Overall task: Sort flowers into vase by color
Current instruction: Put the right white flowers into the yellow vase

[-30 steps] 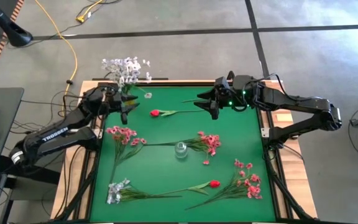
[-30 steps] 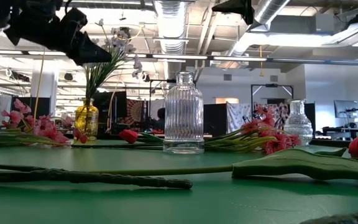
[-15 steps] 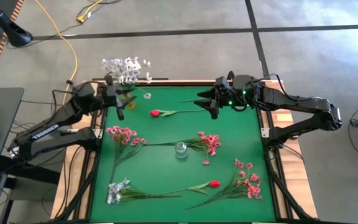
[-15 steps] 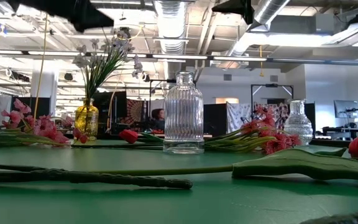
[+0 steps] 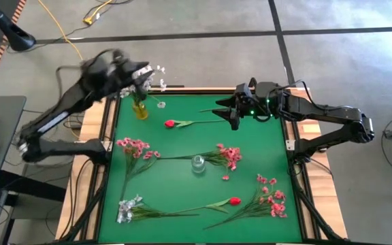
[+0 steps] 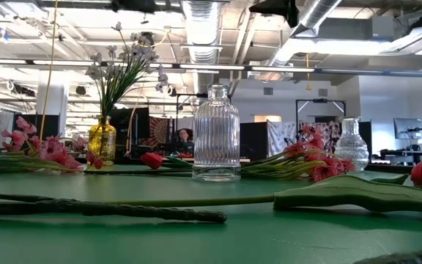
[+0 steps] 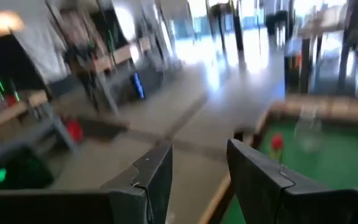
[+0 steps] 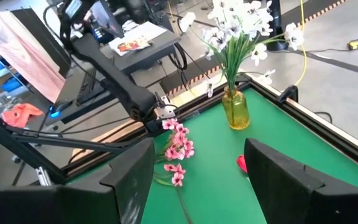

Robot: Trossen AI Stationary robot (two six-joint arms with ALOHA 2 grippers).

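A yellow vase [image 5: 140, 109] stands near the table's far left corner with whitish-lavender flowers [image 5: 145, 77] upright in it, also in the low view [image 6: 123, 70] and the right wrist view [image 8: 236, 28]. My left gripper [image 5: 139, 71] hovers open above those blooms, high up, holding nothing [image 7: 201, 155]. My right gripper [image 5: 227, 116] is open [image 8: 197, 155] and hangs over the far right of the mat, by the stem end of a red bud [image 5: 170, 124] that lies flat. A clear ribbed vase [image 5: 198, 163] stands empty at mid-table.
Lying flat on the green mat are three pink sprays [image 5: 135, 146] [image 5: 228, 156] [image 5: 271, 199], a second red bud [image 5: 234, 201] and a whitish cluster [image 5: 128, 207] near the front left. Wooden table edges [image 5: 107, 170] frame the mat.
My left gripper has risen from beside the yellow vase and swung up and back toward the table's far left corner, moving fast. The whitish flowers stay standing in the yellow vase. The right arm has kept still.
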